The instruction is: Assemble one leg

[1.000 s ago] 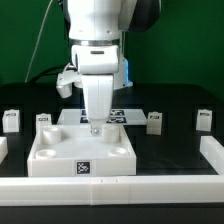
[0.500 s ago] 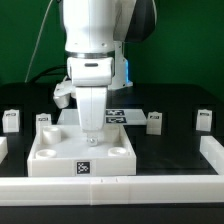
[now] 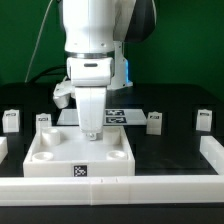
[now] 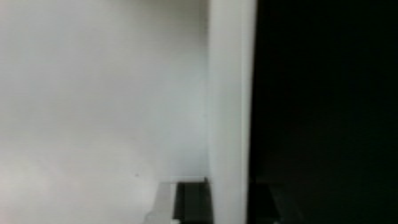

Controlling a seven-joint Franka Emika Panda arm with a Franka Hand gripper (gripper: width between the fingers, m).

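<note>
Progress toward one assembled leg is, in our judgement, at an early stage. We find the gripper (image 3: pixel 92 132) low at the back wall of the white square piece (image 3: pixel 62 152), one finger on each side of it; we cannot tell whether it touches. The fingers look close together, yet neither view shows plainly whether they are holding anything. The wrist view shows the square piece's wall between the two fingers, but we record the hand's state as undetermined. The leg (image 3: pixel 43 120) nearest the arm stands upright on the table (image 3: pixel 170 150), just behind the square piece's corner at the exterior view's left and apart from the gripper. A second post (image 3: pixel 11 120), third post (image 3: pixel 155 121) and fourth post (image 3: pixel 205 118) stand likewise. The marker board (image 3: pixel 128 113) lies behind the arm. No post sits in a corner socket; picking up, placing and fastening a leg are all outstanding
</note>
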